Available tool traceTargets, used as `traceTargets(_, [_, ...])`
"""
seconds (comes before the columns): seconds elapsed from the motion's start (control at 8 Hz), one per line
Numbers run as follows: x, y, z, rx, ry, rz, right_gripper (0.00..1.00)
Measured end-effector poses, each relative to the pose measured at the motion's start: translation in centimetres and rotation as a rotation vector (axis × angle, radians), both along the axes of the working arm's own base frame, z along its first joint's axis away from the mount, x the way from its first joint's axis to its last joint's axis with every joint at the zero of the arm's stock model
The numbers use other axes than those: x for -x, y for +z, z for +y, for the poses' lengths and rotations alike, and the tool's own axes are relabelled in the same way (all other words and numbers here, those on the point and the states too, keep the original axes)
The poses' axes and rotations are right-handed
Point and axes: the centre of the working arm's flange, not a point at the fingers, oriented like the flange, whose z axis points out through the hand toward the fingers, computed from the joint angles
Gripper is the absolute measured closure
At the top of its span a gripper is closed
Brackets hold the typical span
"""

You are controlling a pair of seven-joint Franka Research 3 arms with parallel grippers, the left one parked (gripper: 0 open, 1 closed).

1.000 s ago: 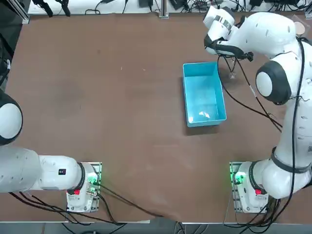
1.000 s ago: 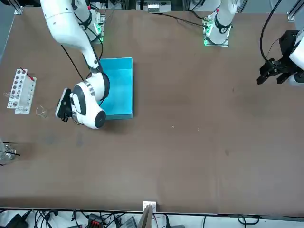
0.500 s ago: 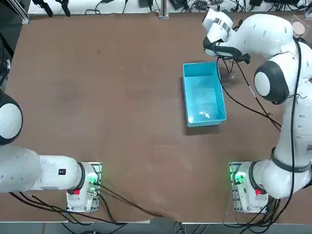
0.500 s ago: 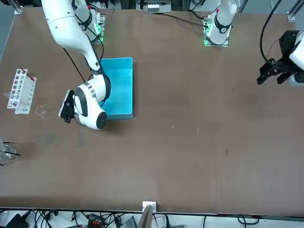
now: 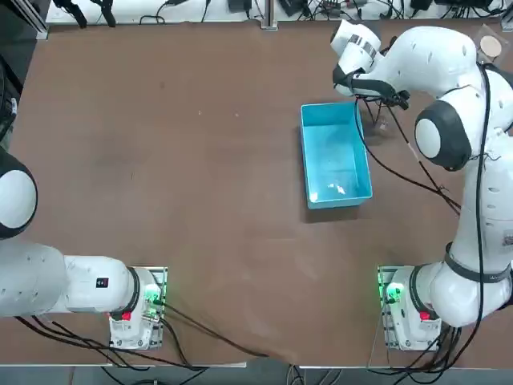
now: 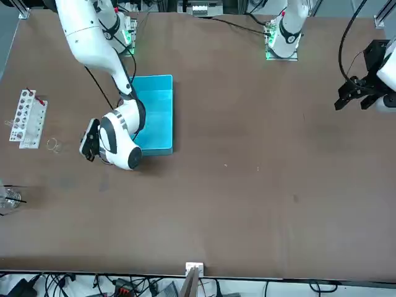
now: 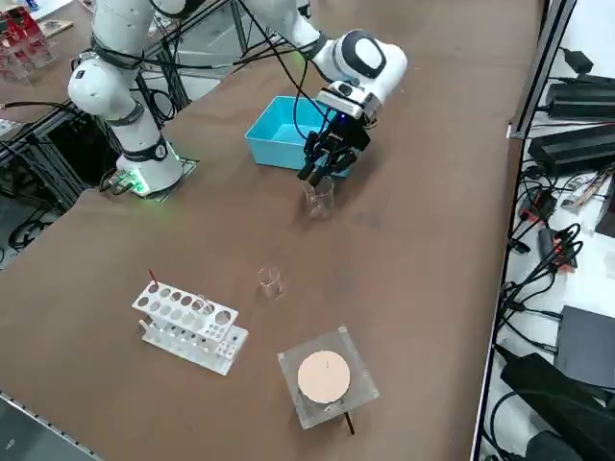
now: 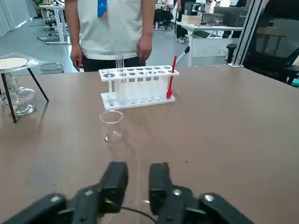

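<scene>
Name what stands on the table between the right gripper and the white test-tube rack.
A small clear beaker, standing apart from the right gripper and the test-tube rack; the right wrist view shows it.

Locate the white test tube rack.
Front view: the test tube rack stands near the picture's left edge, the robot's right, just past the small beaker from the right end effector.

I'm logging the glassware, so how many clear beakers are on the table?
2. A taller beaker stands under the right pincer, beside the blue tray; a smaller beaker stands apart, nearer the tube rack. None seems hidden.
</scene>
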Motion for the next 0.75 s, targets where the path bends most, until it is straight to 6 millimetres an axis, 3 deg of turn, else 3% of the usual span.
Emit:
traceTargets(0.38, [0.0, 0.2, 0.0, 0.002, -0.002, 0.007, 0.06])
traceTargets(0.62, [0.1, 1.7, 0.0, -0.030, 0.000, 0.088, 0.02])
traceTargets(0.75, [0.1, 3.3, 0.1, -0.074, 0.016, 0.148, 0.02])
